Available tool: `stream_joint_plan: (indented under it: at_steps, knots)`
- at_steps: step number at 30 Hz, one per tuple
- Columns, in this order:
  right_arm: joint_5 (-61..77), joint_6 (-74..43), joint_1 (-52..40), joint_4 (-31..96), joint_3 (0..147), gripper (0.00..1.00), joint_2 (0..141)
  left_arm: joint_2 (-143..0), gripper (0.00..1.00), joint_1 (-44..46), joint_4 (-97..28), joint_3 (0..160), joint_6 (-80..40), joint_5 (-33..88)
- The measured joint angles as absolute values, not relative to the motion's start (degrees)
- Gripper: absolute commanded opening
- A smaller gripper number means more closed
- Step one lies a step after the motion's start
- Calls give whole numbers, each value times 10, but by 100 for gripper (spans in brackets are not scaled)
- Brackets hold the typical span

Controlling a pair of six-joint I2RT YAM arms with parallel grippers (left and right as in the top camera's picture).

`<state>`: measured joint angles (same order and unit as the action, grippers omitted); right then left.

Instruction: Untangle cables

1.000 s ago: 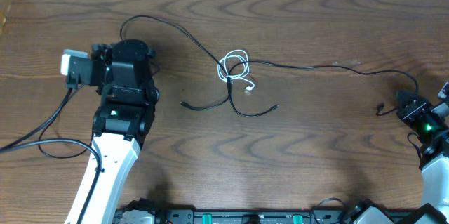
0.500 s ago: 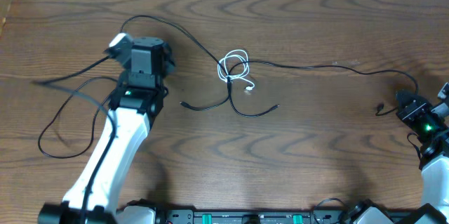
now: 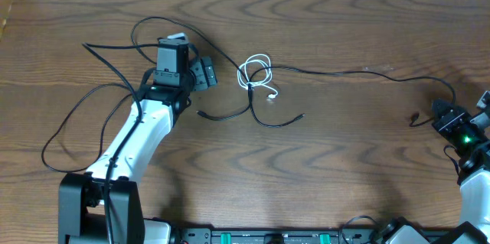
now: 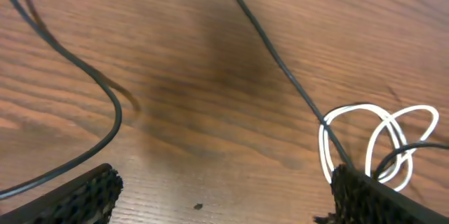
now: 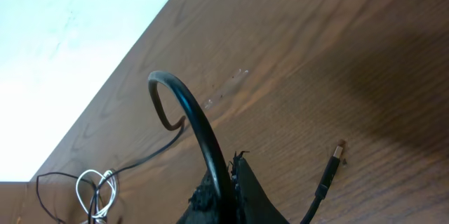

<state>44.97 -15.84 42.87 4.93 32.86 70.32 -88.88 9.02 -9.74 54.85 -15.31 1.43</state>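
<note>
The desk (image 3: 344, 160) is warm brown wood with darker wavy grain, and a dim shadowy patch lies between the left fingers (image 4: 77, 196), which are black with a knobbly dotted texture. The black cord (image 3: 337, 71) is plain black all along; the white cord (image 3: 256, 72), just beside one of those fingers, is bright white. The right fingers (image 5: 245, 196) are black too, and a small green light (image 3: 462, 138) glows behind them. The left arm (image 3: 130, 141) is white with a black wrist

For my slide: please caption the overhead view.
Open left gripper beside the white cord tangled with the black cord, which the right gripper pinches.
</note>
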Motion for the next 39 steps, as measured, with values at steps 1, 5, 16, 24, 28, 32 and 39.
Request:
stream_joint_plan:
  at_steps: [1, 5, 16, 24, 28, 32, 39]
  knots:
    - [450, -159, 429, 49, 329, 1, 703, -889, 97, 90, -93, 548, -149, 16]
    - [449, -158, 429, 49, 329, 1, 703, -889, 98, 90, -74, 548, -143, 25]
    - [445, -156, 429, 53, 329, 1, 703, -889, 98, 112, -130, 548, -55, 51]
    - [443, -156, 429, 54, 329, 1, 703, -889, 98, 142, -223, 548, 105, 75]
    - [443, -156, 429, 54, 329, 1, 703, -889, 97, 142, -269, 548, 157, 77]
    - [442, -156, 429, 54, 329, 1, 703, -889, 95, 142, -298, 548, 194, 109]
    - [442, -156, 429, 56, 329, 1, 703, -889, 95, 142, -300, 548, 230, 166]
